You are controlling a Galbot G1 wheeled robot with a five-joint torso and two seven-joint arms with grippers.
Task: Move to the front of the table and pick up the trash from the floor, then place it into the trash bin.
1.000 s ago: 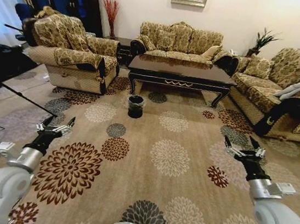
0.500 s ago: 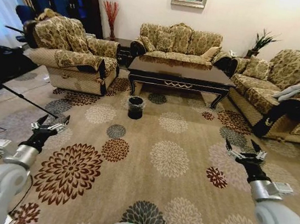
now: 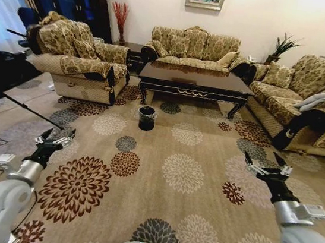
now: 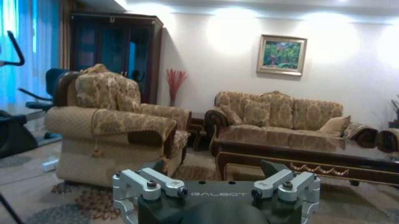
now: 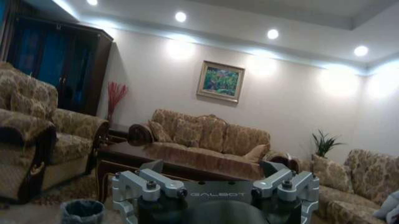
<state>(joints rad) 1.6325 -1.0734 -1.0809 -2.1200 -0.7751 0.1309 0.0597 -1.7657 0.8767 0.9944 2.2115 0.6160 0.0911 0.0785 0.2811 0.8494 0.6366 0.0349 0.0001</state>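
Warm indoor light is filling the room evenly. In the right wrist view, recessed ceiling spots [image 5: 181, 17] are glowing and throwing bright scalloped patches onto the white wall [image 5: 293, 93]. The glossy top of the table [image 3: 195, 78] is catching a pale sheen. The head view is bending strongly toward its edges, so the sofas are leaning outward. Both wrist views are looking soft and slightly blurred, and the window [image 4: 18, 51] in the left wrist view is glowing bright blue.
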